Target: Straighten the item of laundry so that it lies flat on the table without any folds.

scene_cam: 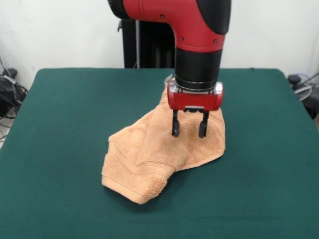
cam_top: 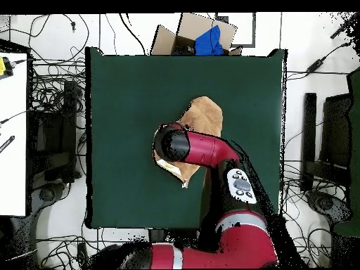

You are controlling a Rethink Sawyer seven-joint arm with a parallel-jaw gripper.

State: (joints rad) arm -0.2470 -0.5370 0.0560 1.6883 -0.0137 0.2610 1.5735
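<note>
Here the towel (scene_cam: 159,152) lies bunched and folded over itself at the centre of the green worktop (scene_cam: 60,124), rolled edge toward lower left. The gripper (scene_cam: 189,130) hangs directly above it, jaws parted and empty, probably placed to pinch a fold.

From overhead I see a cardboard box (cam_top: 188,34) at twelve o'clock holding something blue (cam_top: 209,41). Tangled cables (cam_top: 53,84) sprawl over the floor at nine o'clock beside a white desk (cam_top: 13,133). At three o'clock stand dark stands (cam_top: 309,140).
</note>
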